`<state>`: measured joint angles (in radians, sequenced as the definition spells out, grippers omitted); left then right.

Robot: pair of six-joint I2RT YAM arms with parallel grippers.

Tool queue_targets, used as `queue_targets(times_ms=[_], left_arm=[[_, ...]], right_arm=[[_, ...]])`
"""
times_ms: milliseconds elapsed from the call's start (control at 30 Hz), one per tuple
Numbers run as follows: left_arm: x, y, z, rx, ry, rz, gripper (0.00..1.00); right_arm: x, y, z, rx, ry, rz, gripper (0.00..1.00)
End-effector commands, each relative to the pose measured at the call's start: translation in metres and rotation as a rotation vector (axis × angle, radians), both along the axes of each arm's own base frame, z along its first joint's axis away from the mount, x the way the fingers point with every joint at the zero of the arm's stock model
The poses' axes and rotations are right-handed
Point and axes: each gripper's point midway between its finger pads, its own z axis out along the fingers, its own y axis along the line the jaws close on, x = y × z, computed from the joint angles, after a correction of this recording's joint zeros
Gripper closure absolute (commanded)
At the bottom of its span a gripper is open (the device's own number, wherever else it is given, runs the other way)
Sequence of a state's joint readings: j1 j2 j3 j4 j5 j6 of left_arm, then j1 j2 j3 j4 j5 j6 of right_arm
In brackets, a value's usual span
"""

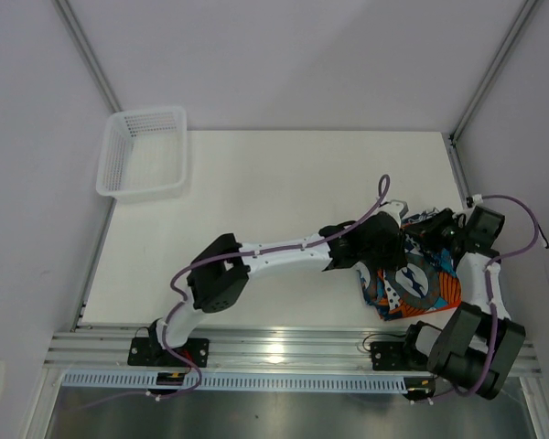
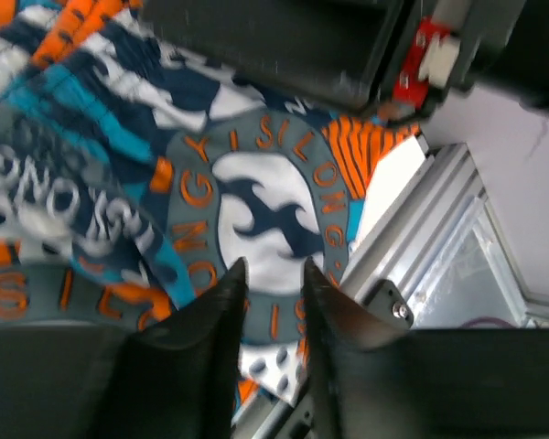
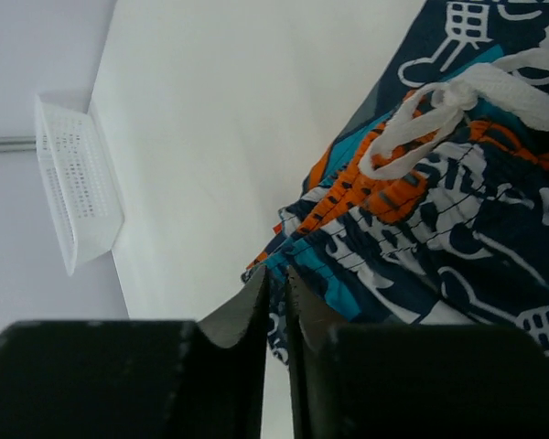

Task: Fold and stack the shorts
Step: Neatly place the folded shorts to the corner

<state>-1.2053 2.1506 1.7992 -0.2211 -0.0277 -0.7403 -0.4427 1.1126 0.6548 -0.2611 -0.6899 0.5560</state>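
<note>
The patterned shorts [image 1: 419,285], blue, orange, white and black with a round emblem, lie bunched at the table's front right corner. My left gripper [image 1: 385,253] reaches across from the left onto them. In the left wrist view its fingertips [image 2: 270,270] stand narrowly apart with the emblem fabric [image 2: 256,206] running down between them, near the hem. My right gripper [image 1: 436,230] sits at the far side of the heap. In the right wrist view it [image 3: 276,277] is nearly shut above the teal waistband edge of the shorts [image 3: 439,219]. A white drawstring [image 3: 457,101] lies on the waistband.
A white mesh basket [image 1: 151,112] stands at the back left corner, also seen as the basket [image 3: 73,183] in the right wrist view. The aluminium rail [image 2: 421,229] runs along the table's front edge right beside the shorts. White table [image 1: 284,183] stretches left of them.
</note>
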Motion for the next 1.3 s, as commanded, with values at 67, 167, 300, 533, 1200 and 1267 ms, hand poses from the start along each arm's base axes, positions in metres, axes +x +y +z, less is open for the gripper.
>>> queue_targets(times_ms=[67,167,300,533,1200,1267], left_arm=[[0.033,-0.011,-0.017,-0.026,0.050,0.011,0.74],[0.042,0.002,-0.046,0.032,0.087,0.061,0.82],[0.049,0.025,-0.078,0.080,0.133,0.129,0.91],[0.052,0.023,-0.083,0.061,0.126,0.114,0.96],[0.044,0.127,0.080,-0.016,-0.119,0.183,0.27],[0.048,0.151,0.071,0.023,-0.112,0.212,0.25]], right_arm=[[0.018,-0.014,-0.021,-0.035,0.003,-0.015,0.89],[0.025,-0.023,-0.044,-0.033,0.055,-0.045,0.94],[0.033,-0.032,-0.077,-0.018,0.139,-0.085,1.00],[0.046,-0.039,-0.092,-0.018,0.161,-0.136,1.00],[0.035,0.031,0.111,-0.265,-0.313,0.123,0.01],[0.028,0.043,0.122,-0.296,-0.353,0.143,0.00]])
